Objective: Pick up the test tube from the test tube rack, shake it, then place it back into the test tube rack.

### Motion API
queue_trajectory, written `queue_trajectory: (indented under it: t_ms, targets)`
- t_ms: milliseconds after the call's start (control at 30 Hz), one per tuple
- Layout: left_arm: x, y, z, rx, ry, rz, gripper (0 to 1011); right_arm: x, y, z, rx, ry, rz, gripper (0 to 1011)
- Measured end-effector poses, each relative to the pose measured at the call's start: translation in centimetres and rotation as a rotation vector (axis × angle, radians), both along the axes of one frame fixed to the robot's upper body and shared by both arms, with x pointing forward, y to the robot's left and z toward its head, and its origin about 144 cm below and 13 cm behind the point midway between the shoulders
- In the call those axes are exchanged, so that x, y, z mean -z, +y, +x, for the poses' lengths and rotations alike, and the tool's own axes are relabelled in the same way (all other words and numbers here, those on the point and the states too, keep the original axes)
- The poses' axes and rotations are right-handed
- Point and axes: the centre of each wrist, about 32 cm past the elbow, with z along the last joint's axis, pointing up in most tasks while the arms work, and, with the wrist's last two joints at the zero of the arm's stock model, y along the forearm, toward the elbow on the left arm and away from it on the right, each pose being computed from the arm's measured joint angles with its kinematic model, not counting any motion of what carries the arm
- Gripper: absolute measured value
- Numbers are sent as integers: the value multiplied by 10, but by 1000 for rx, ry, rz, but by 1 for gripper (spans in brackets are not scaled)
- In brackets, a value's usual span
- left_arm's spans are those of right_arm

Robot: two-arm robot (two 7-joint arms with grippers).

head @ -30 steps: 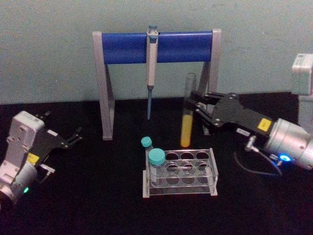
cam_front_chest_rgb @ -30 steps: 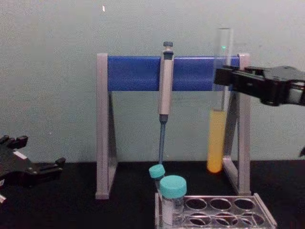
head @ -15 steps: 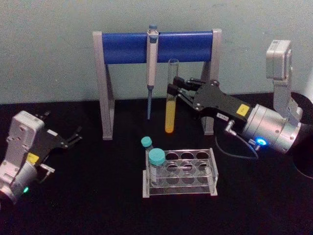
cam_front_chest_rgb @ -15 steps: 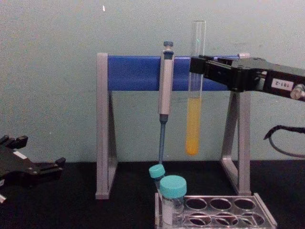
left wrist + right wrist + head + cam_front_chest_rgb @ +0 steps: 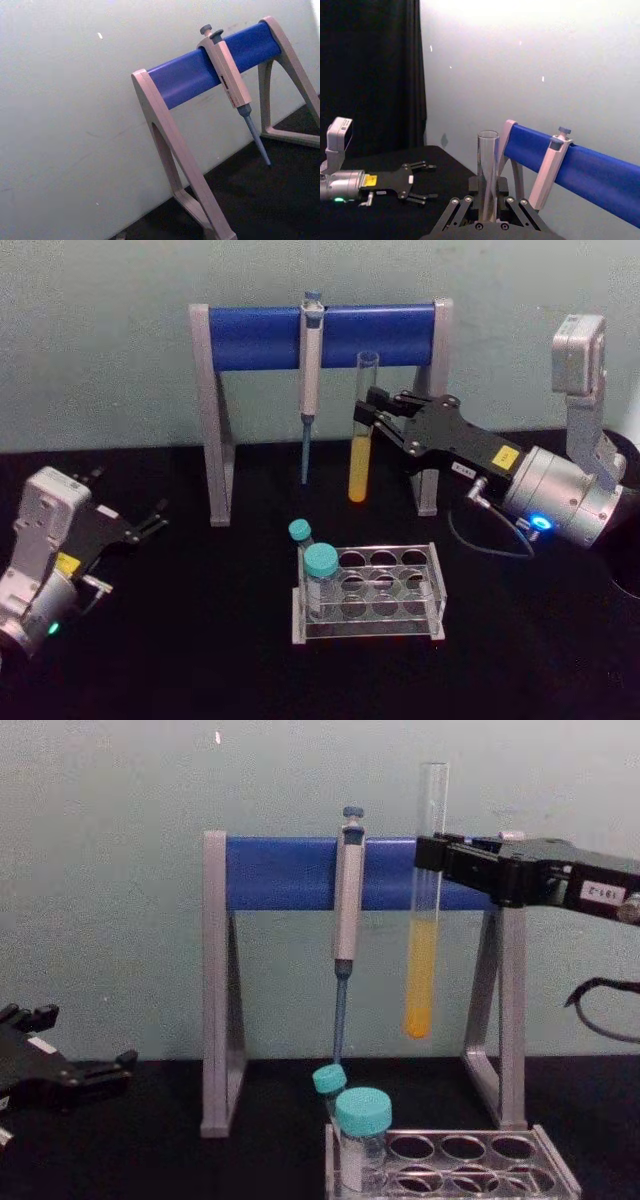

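The right gripper (image 5: 366, 420) is pinching the test tube (image 5: 358, 468) at about mid-height, its 2 fingers pressed against the glass from either side, just above the yellow-orange liquid. I am watching the tube hanging upright in the air, its open mouth up and its round bottom well clear of the black table (image 5: 200, 660). It is sitting beyond the far side of the test tube rack (image 5: 380, 626), high above the holes in the chest view. The grey-blue pipette (image 5: 311, 360) is hanging from the blue crossbar of the stand (image 5: 260, 337) just left of the tube, and the stand's right leg is standing to its right. 2 teal-capped tubes (image 5: 321, 562) are occupying the rack's left end; the other holes are lying open. The left gripper (image 5: 155, 518) is resting at the far left, fingers spread, holding nothing.
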Motion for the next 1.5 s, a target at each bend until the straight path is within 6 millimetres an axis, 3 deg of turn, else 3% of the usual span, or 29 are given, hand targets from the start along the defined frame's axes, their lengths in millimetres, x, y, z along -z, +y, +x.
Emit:
queue_trajectory:
  t_ms: [267,567,867,1133,1500]
  targets:
    - [0,0,0,0,0,0,1001,2,-10,-5,34,5,-6,214]
    - [0,0,0,0,0,0,1001,-2,-33,-25,35,7,-44,213]
    - [0,0,0,0,0,0,1001,0,-23,-33,-55,22,-34,213]
    - [0,0,0,0,0,0,1001,1,-6,-18,-69,13,-2,213]
    - [0,0,0,0,0,0,1001,0,-3,0,-17,2,11,213]
